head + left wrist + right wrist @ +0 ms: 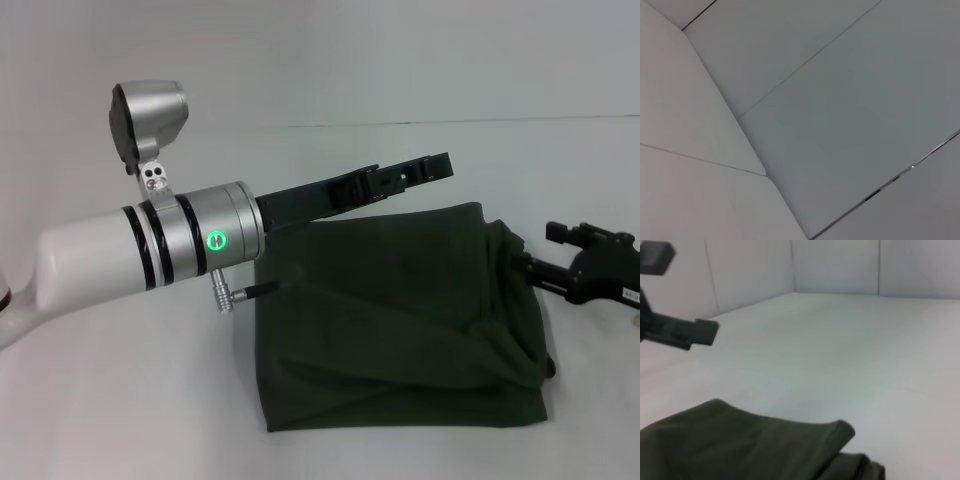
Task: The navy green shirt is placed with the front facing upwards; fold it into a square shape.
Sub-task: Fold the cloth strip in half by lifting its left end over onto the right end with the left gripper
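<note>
The navy green shirt (400, 320) lies folded into a rough square in the middle of the white table, with only plain green cloth showing. Its print is hidden. Its right side is bunched into loose folds, which also show in the right wrist view (740, 445). My left gripper (435, 165) hangs above the shirt's far edge, open and empty. It shows far off in the right wrist view (680, 295) with its two fingertips apart. My right gripper (542, 250) is low at the shirt's right edge, open, with its lower finger against the bunched cloth.
The white table (130, 400) extends around the shirt to the left and front. A pale back wall (400, 60) rises behind it. The left wrist view shows only pale wall panels (840, 100).
</note>
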Robot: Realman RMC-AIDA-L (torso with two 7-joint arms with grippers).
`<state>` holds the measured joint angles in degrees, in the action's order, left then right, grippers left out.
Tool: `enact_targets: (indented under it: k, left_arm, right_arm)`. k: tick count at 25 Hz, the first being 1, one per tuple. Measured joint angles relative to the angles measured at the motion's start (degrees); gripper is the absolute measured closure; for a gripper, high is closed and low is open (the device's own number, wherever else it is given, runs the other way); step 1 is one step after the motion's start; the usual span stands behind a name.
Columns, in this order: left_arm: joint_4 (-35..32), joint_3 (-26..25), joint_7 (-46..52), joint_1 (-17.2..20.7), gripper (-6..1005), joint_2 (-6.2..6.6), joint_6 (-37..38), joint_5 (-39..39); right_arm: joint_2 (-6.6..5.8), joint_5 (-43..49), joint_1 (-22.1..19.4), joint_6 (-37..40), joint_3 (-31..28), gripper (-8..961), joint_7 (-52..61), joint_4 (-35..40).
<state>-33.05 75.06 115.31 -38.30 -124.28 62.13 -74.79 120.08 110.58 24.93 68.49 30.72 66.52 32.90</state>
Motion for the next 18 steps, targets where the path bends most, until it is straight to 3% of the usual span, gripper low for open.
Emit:
enact_targets:
  k: [14,18]
  left_arm:
    - [0.0,0.0,-0.55,0.28,67,0.0,0.11,0.0]
    - [0.0,-0.31,-1.29,0.32,67,0.06,0.18,0.0]
  right_arm:
    - [0.01,-2.69,2.49,-8.45,0.16,221,-0.27,-2.27]
    - [-0.16,-6.12,2.33,-6.17,-0.66,221,0.22,-2.48]
